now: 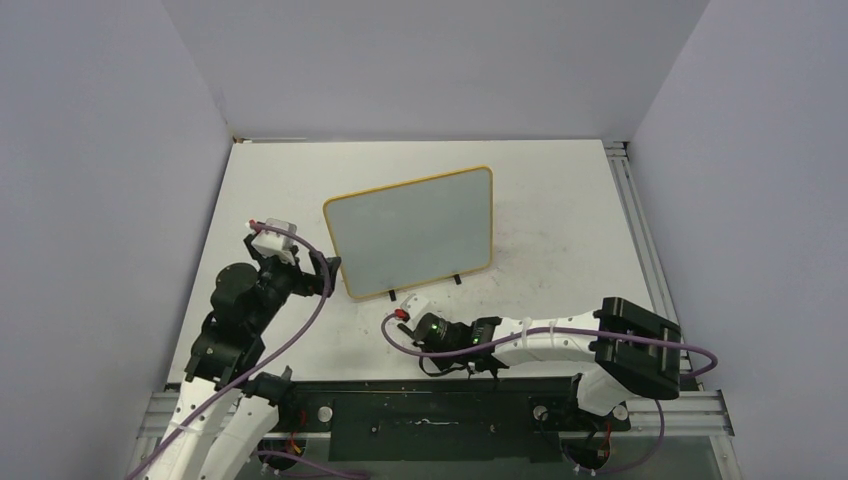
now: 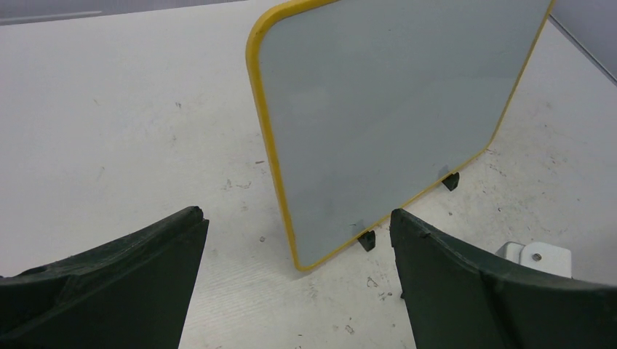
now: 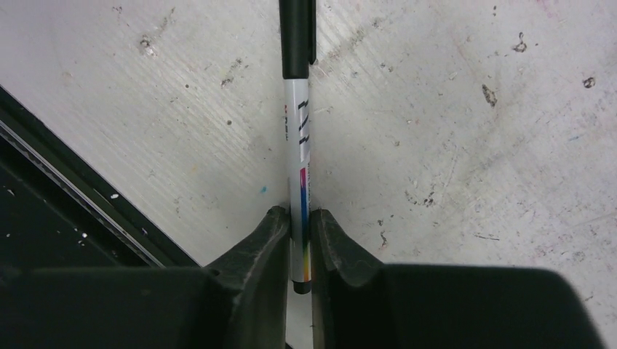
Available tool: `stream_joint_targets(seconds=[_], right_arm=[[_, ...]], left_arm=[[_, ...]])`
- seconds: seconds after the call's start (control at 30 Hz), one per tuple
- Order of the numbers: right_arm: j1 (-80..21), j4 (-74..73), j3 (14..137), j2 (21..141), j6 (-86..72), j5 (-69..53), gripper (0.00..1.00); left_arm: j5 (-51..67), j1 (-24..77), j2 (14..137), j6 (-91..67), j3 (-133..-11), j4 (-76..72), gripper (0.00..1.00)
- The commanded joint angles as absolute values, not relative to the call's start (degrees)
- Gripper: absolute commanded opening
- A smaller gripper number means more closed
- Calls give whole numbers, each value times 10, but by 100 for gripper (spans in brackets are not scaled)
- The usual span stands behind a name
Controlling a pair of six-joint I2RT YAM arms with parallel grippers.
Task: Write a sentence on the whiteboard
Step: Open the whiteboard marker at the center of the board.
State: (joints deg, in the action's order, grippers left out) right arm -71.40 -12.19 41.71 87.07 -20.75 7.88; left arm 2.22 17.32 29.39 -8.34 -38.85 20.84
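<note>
Small rectangular whiteboard [image 1: 410, 235] with a glossy pale grey face and a thin yellow-orange frame with rounded corners stood on two small black feet [image 2: 367, 240] around the middle of the scuffed white table [image 1: 560, 200]. It leaned back a bit, face toward the arms. From both the top and left wrist views the face showed only plain grey.

Left gripper [image 2: 295, 216] was held high near the board's lower left corner, not touching it. Its dark fingers [image 2: 131, 276] were spread wide with nothing between them, and the board's corner and one foot showed through the gap.

Right gripper [image 3: 300, 214] was down at the table near the front edge, in front of the board and well apart from it. Its two dark fingers [image 3: 265, 247] were pressed against both sides of a slim marker pen [image 3: 298, 131] with a white barrel, black print, a coloured stripe and a black cap. The clamp was near the pen's tail end, with the capped end pointing away from the wrist. Could not tell whether the pen was resting on the table or just off it. A black strip [image 3: 44, 182] at the table edge ran just beside the gripper.
</note>
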Motion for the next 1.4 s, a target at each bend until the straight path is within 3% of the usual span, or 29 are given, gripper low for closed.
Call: stream_joint_targets(seconds=[0.0, 0.17, 0.37, 0.63, 0.73, 1.0, 1.17, 1.3, 1.37], right_arm=[[-712, -118, 415, 877, -219, 93, 6], [-691, -168, 433, 807, -224, 54, 5], [-593, -273, 472, 716, -212, -109, 5], [-491, -438, 570, 719, -114, -348, 5], [-479, -443, 580, 739, -111, -446, 5], [-478, -477, 618, 753, -105, -524, 5], [-482, -483, 626, 750, -107, -552, 5], [-495, -484, 628, 755, -104, -557, 5], [-499, -485, 630, 760, -102, -561, 5]], left_arm=[[58, 194, 287, -67, -379, 160, 96], [69, 249, 277, -57, -371, 153, 96], [72, 288, 239, -55, -357, 151, 96], [194, 375, 263, -21, -328, 129, 99], [177, 444, 294, -5, -332, 147, 100], [35, 645, 370, 54, -350, 205, 100], [-14, 707, 398, 65, -353, 218, 100], [-27, 724, 414, 65, -359, 219, 88], [-28, 732, 419, 63, -360, 216, 74]])
